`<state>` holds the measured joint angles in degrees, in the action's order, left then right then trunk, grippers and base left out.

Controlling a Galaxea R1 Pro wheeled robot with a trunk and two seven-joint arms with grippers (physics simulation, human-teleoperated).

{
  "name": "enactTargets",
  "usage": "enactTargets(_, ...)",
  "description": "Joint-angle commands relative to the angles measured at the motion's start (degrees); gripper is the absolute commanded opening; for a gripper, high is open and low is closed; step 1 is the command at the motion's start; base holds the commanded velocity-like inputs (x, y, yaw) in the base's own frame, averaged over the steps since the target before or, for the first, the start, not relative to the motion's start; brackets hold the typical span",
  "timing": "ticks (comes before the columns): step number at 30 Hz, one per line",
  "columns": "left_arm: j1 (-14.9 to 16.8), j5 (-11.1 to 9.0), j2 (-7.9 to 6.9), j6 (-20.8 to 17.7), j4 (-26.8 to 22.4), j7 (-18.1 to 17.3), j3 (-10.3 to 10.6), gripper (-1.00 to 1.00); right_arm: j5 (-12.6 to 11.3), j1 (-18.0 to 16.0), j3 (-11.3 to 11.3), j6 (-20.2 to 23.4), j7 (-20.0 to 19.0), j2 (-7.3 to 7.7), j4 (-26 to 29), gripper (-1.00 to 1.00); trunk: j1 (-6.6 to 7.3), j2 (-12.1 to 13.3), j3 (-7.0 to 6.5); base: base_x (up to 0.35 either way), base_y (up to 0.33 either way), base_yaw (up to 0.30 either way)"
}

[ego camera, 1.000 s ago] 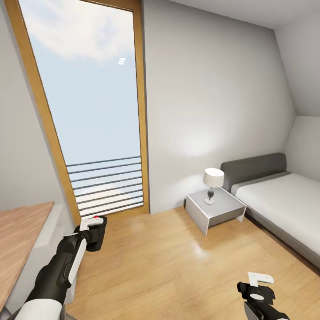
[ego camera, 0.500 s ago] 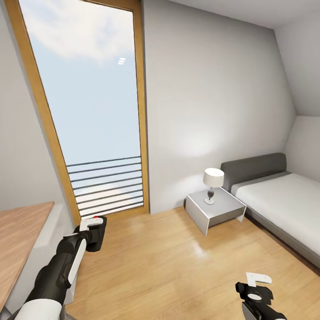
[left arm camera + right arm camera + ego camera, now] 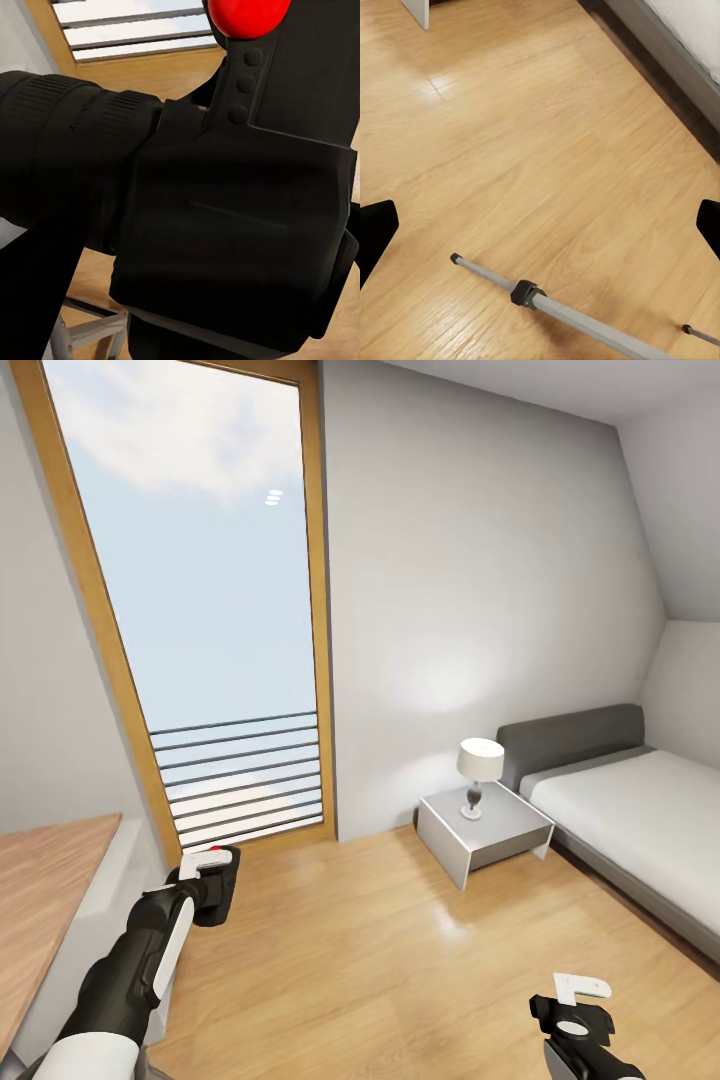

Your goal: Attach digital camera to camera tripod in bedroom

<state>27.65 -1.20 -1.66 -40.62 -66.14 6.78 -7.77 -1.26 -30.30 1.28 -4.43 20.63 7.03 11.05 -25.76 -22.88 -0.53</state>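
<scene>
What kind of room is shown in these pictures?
Most likely a bedroom under a sloped ceiling. A low grey bed stands against the wall, with a white nightstand beside it carrying a small lamp. The floor is light wood, and a tall wood-framed window reaches down to it.

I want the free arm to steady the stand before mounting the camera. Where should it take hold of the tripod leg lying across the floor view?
Probably the bare silver tube of the camera tripod leg, just past its black joint, coming from above with the right gripper: the slim tube should fit between the open fingers.
</scene>
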Motion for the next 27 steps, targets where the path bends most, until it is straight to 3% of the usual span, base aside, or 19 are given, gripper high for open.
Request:
enactTargets(1,0.0,-0.12,-0.01,-0.25,-0.05,0.22,0.03,-1.0,-0.14,-0.02,0.12,-0.31,0.01,-0.03,-0.06,1.0,-0.02,-0.05,0.02,0.0,0.0,0.0)
enactTargets(16,-0.02,-0.17,-0.01,-0.25,0.02,0.17,0.03,-1.0,-0.31,-0.02,0.12,-0.36,0.05,-0.6,-1.07,1.0,-0.02,-0.05,0.02,0.0,0.0,-0.025)
enactTargets(27,-0.03,-0.2,-0.01,-0.19,0.2,0.09,0.0,-1.0,-0.85,0.87,0.24,-0.21,-0.22,-0.2,-11.39,1.0,-0.02,-0.05,0.02,0.0,0.0,-0.003)
